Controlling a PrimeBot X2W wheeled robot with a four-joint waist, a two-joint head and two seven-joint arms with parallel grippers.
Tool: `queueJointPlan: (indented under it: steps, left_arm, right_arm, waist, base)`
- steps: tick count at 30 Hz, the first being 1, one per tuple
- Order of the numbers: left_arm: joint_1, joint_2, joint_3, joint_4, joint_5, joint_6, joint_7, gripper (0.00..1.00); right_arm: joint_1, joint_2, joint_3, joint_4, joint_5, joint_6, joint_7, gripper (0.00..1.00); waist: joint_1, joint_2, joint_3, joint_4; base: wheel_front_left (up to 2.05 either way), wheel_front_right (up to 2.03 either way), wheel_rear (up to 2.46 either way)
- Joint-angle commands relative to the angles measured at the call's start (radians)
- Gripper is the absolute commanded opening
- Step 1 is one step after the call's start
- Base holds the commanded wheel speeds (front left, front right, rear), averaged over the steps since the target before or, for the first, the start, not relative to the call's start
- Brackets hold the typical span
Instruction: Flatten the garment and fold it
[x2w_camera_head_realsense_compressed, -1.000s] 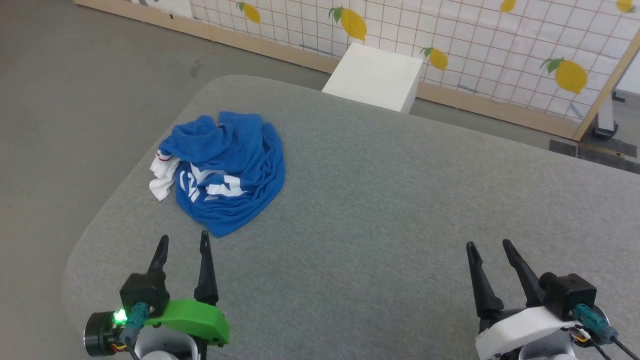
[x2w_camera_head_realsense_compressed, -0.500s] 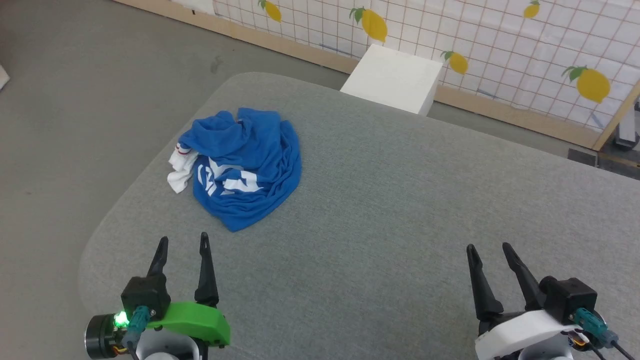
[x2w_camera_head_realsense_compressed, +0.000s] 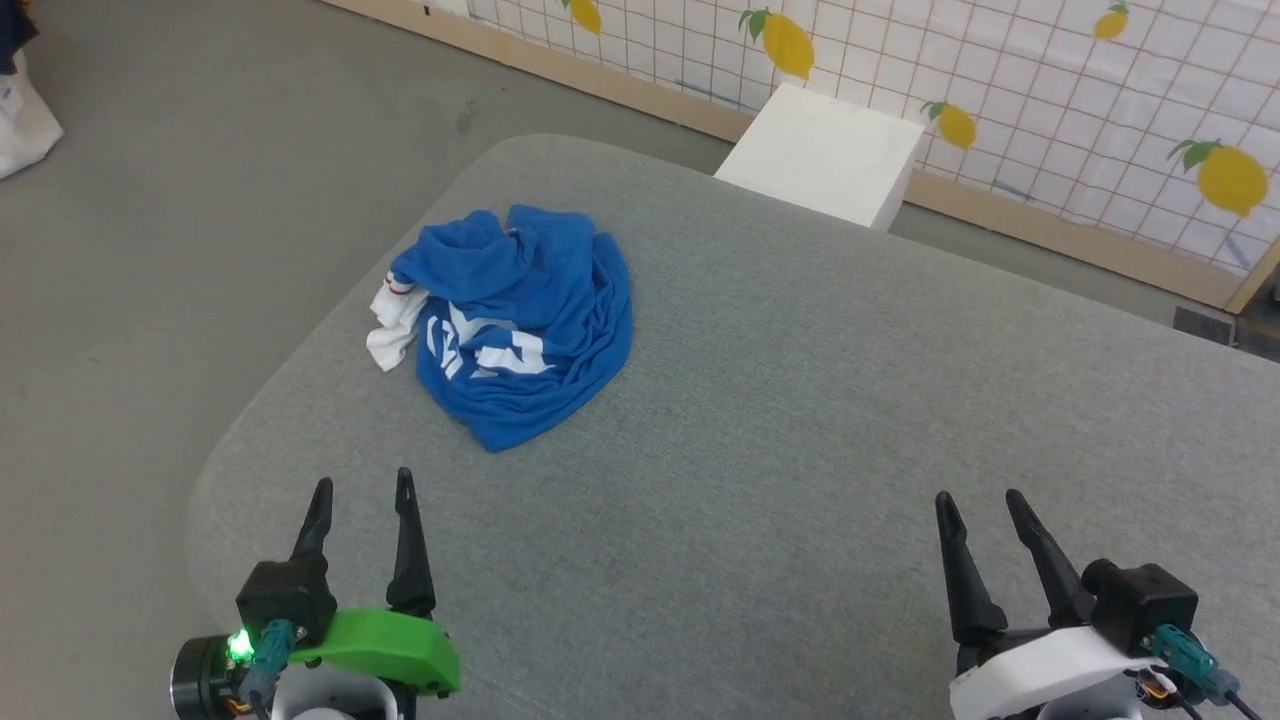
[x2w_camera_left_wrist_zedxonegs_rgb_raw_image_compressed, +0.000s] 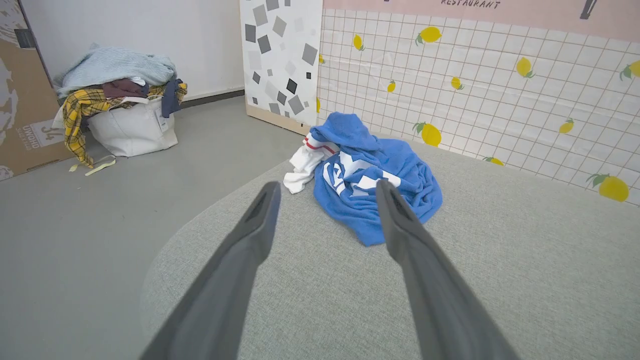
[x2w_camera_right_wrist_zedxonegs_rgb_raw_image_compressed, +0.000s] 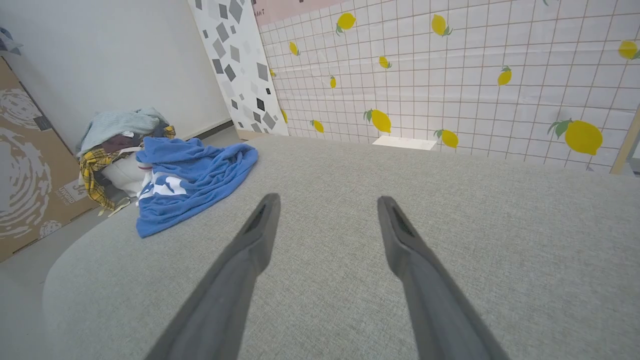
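Head view, garment: the garment (x2w_camera_head_realsense_compressed: 520, 325) is lying in a crumpled blue heap on the grey table (x2w_camera_head_realsense_compressed: 800, 450), toward eleven o'clock from the table's middle and near its rounded edge. A white sleeve is spilling out at the heap's nine o'clock, and broken white lettering is showing on top. Nothing is flattened yet.

Head view, left gripper: the left gripper (x2w_camera_head_realsense_compressed: 362, 480) is hovering at the heap's seven o'clock, near it but not touching. Its jaws are standing apart and holding nothing, probably ready for a first pinch.

Head view, right gripper: the right gripper (x2w_camera_head_realsense_compressed: 977, 496) is waiting well apart from the cloth, at its four o'clock. Its jaws are likewise spread and holding nothing.

Head view, surroundings: a white box (x2w_camera_head_realsense_compressed: 825, 150) is standing beyond the table at twelve o'clock, before a lemon-patterned wall (x2w_camera_head_realsense_compressed: 1050, 80).

Left wrist view, garment: the heap is sitting just past the fingertips (x2w_camera_left_wrist_zedxonegs_rgb_raw_image_compressed: 382, 187), toward one o'clock, with its pointed lower fold reaching nearest. This arm seems the better placed to begin.

Left wrist view, floor: a white bag heaped with clothes (x2w_camera_left_wrist_zedxonegs_rgb_raw_image_compressed: 125, 115) is resting at ten o'clock, off the table.

Right wrist view, garment: the heap is lying at ten o'clock, far from the spread fingers.

Next move, judged: the cloth is sitting off-centre, so dragging it toward the open middle would likely be giving both arms room to spread it.
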Motion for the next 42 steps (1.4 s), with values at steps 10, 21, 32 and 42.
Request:
queueJointPlan:
  steps: [10,21,32,42]
  left_arm:
    - [-0.216,0.01,0.024,0.121,-0.13,-0.073,0.015,1.0]
    - [-0.709,0.092,0.058,0.533,-0.343,-0.172,0.421,1.0]
    - [-0.84,0.137,0.083,0.762,-0.391,-0.066,0.685,1.0]
    - [-0.815,0.133,0.096,0.81,-0.416,-0.041,0.697,0.0]
  right_arm:
    - [-0.007,0.001,-0.015,-0.018,-0.027,-0.002,0.001,1.0]
    - [-0.098,0.001,-0.065,-0.165,-0.152,-0.002,0.109,1.0]
    - [-0.107,0.001,-0.113,-0.269,-0.185,-0.002,0.148,1.0]
    - [-0.12,0.001,-0.114,-0.274,-0.189,-0.002,0.153,1.0]
  waist:
    - [0.0,0.0,0.073,-0.001]
    - [0.0,0.0,0.327,-0.118]
    - [0.0,0.0,0.477,-0.171]
    - [0.0,0.0,0.463,-0.15]
  base:
    - [0.0,0.0,0.0]
    - [0.0,0.0,0.0]
    - [0.0,0.0,0.0]
    - [0.0,0.0,0.0]
